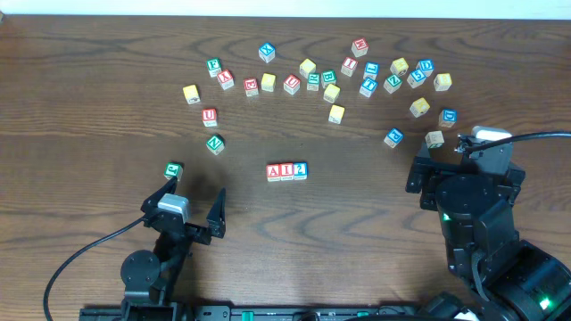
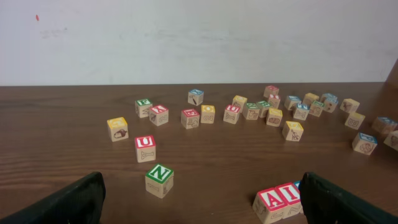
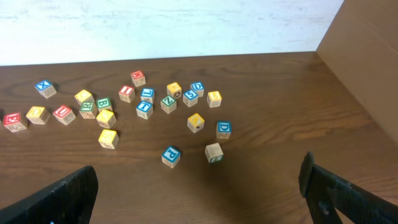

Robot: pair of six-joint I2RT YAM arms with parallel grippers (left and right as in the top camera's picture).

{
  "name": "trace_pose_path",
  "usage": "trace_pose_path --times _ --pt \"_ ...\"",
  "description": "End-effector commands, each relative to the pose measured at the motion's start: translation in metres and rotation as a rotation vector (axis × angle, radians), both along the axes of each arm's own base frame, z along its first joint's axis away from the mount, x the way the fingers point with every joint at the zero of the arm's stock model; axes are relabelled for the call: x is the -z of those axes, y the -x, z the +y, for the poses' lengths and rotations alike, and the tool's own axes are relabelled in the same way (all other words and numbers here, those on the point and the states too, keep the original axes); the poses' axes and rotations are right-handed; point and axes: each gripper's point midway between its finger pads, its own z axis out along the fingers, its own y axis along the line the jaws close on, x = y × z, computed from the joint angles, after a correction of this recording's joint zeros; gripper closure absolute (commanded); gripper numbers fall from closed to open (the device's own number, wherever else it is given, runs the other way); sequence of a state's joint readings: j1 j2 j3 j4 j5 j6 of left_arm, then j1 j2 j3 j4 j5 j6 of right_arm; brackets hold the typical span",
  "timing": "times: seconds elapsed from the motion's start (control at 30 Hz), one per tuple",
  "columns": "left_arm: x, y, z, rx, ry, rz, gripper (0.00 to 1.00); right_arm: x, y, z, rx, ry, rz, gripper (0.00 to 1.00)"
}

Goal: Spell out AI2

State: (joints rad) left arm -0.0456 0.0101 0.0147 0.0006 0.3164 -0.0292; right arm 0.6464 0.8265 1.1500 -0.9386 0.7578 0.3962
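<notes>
Three blocks stand touching in a row at the table's middle: a red A [image 1: 274, 172], a red I [image 1: 286, 172] and a blue 2 [image 1: 300, 171]. In the left wrist view the A [image 2: 272, 200] and I [image 2: 290, 193] show at the lower right; the 2 is mostly hidden behind the right finger. My left gripper [image 1: 191, 209] is open and empty, to the left of the row and nearer me. My right gripper [image 1: 464, 178] is open and empty at the right. Its wrist view shows only loose blocks.
Several loose letter blocks lie scattered across the far half of the table, among them a green N [image 1: 215, 144], a red U [image 1: 209, 117] and a green block [image 1: 173, 169] near the left gripper. A blue block [image 1: 393, 137] and a plain one [image 1: 434, 139] lie before the right gripper.
</notes>
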Motion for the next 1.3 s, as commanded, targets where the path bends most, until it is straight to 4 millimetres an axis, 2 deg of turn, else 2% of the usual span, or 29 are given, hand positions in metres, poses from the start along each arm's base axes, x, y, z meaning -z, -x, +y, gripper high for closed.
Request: trace_pose_path --times 0.0,0.23,0.4,0.47,0.6,0.67,0.7,0.9,1.1,1.27 --pt "0.014 0.002 -0.003 0.02 0.009 0.052 0.02 -0.006 0.0 -0.004 0.013 0.008 -0.015 0.01" --pt "0.014 0.002 -0.003 0.02 0.009 0.052 0.02 -0.01 0.005 -0.01 0.021 0.013 -0.029 0.01" --pt "0.014 0.002 -0.003 0.02 0.009 0.052 0.02 -0.007 0.0 -0.007 -0.021 -0.092 -0.088 0.01" --pt "0.014 0.002 -0.003 0.02 0.009 0.052 0.02 -0.003 -0.008 0.0 -0.095 -0.087 -0.137 0.01" --pt "0.014 0.002 -0.003 0.02 0.009 0.052 0.02 0.006 -0.019 0.037 -0.432 0.063 -0.335 0.01" --pt "0.014 0.002 -0.003 0.02 0.009 0.052 0.02 0.019 -0.014 0.046 -0.526 0.129 -0.408 0.01" --pt "0.014 0.002 -0.003 0.02 0.009 0.052 0.02 0.035 -0.009 0.045 -0.547 0.148 -0.449 0.01" --pt "0.014 0.002 -0.003 0.02 0.009 0.052 0.02 0.093 0.003 0.025 -0.491 0.161 -0.47 0.01" --pt "0.014 0.002 -0.003 0.02 0.009 0.052 0.02 0.128 0.006 0.019 -0.494 0.168 -0.526 0.01" --pt "0.014 0.002 -0.003 0.02 0.009 0.052 0.02 0.161 0.004 0.016 -0.499 0.155 -0.408 0.01"
